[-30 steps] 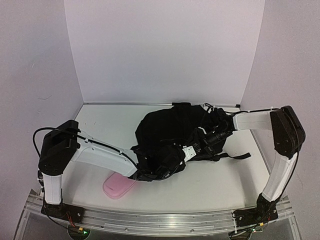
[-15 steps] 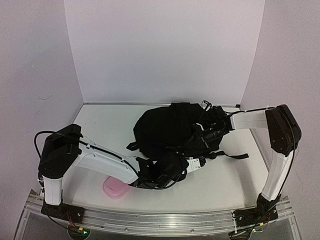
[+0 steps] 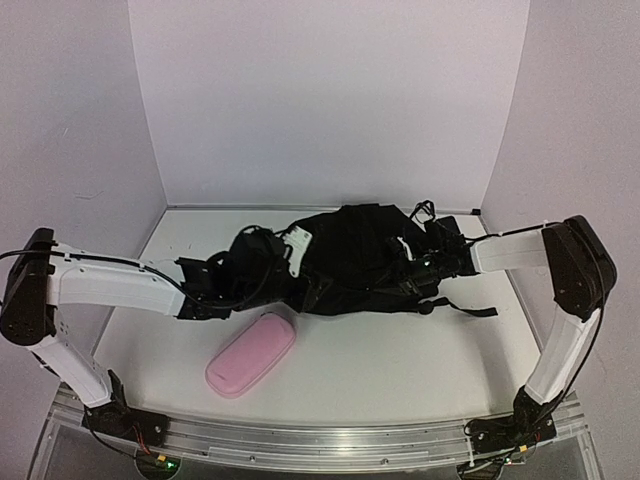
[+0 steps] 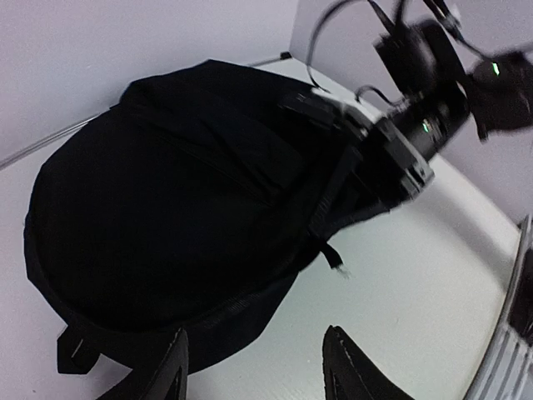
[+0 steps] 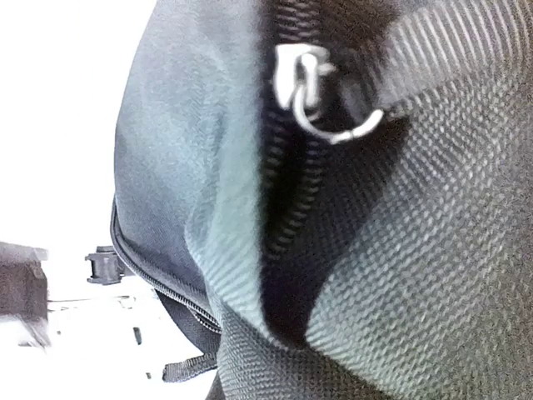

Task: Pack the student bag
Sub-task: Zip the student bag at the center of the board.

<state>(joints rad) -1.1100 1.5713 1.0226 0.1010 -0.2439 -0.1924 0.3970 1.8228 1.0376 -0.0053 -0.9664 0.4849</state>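
Black student bag [image 3: 350,250]; L end effector [image 4: 256,333] open, empty; R end effector [image 3: 418,272] unclear.

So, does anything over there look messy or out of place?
Nothing looks spilled or broken. The pink pencil case lies outside the student bag, just in front of it, and one strap trails loose at the bag's right side.

White table [image 3: 420,362] w/ student bag [image 3: 355,260] mid-back & pink pencil case [image 3: 250,355] front-left.

Bright, even light throughout; both wrist views mostly sharp, soft shadows.
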